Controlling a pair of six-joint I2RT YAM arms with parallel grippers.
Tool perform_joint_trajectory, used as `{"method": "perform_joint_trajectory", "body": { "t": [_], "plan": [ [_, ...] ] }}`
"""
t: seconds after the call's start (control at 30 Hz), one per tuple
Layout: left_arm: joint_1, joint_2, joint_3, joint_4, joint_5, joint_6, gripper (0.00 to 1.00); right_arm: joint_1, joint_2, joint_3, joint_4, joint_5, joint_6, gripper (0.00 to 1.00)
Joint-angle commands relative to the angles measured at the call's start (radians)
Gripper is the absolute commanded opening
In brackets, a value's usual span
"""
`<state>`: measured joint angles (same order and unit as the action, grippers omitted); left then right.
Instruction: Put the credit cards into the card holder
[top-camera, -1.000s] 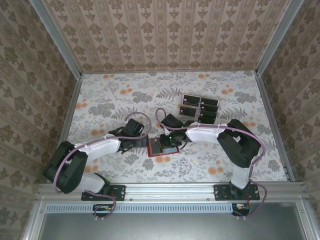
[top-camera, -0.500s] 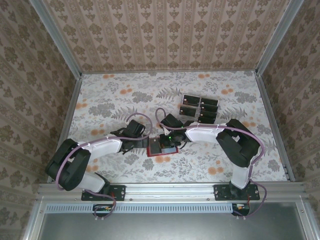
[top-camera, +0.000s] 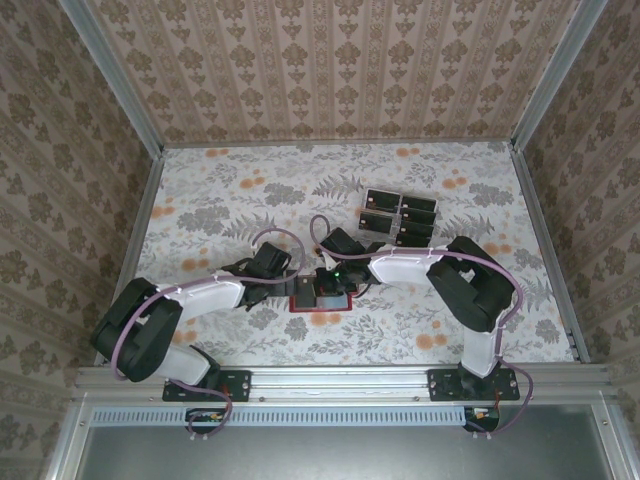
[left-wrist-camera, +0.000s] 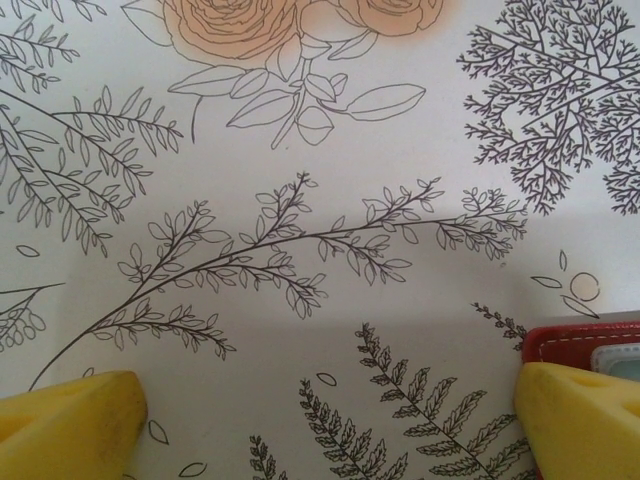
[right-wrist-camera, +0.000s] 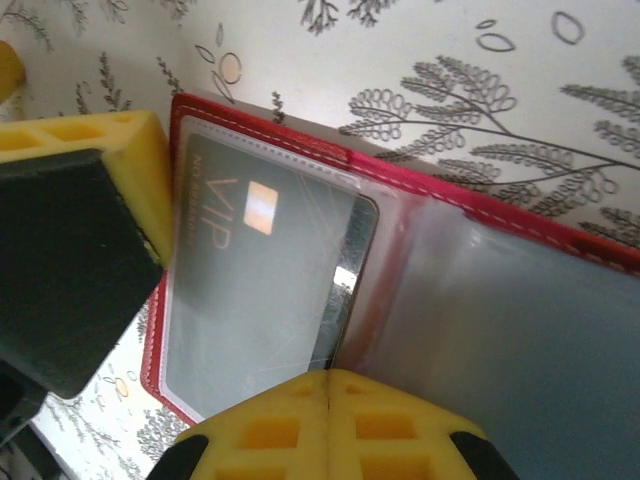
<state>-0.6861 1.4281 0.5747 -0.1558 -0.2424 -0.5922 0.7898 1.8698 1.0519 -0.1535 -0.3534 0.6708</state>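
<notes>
The red card holder (top-camera: 303, 303) lies open on the floral table, between the two grippers. In the right wrist view a black credit card (right-wrist-camera: 262, 290) marked VIP sits under the card holder's (right-wrist-camera: 300, 135) left clear sleeve, its pale strip beside the fold. My right gripper (right-wrist-camera: 330, 378) is shut, its tips against that card's edge at the fold. My left gripper (left-wrist-camera: 330, 430) stands open and low over the table, its right finger (left-wrist-camera: 585, 420) against the card holder's corner (left-wrist-camera: 590, 340). Several more credit cards (top-camera: 398, 217) lie in rows at the back right.
The left gripper's yellow and black finger (right-wrist-camera: 75, 250) crowds the card holder's left edge in the right wrist view. Patterned walls (top-camera: 330, 70) close in the table on three sides. Open floral surface (top-camera: 220, 190) lies to the back left.
The card holder has slid a little to the left with my right gripper, up to the left gripper. Both jaws stand as before.
</notes>
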Motion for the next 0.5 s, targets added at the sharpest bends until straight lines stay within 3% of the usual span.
{"method": "perform_joint_trajectory", "body": {
  "t": [0.0, 0.47],
  "plan": [
    [-0.008, 0.05, -0.041, 0.005, 0.069, -0.029, 1.0, 0.007, 0.029, 0.013, 0.059, -0.057, 0.037, 0.0],
    [0.009, 0.003, -0.009, -0.07, 0.026, -0.015, 1.0, -0.003, -0.014, -0.008, 0.071, -0.061, 0.053, 0.0]
  ]
}}
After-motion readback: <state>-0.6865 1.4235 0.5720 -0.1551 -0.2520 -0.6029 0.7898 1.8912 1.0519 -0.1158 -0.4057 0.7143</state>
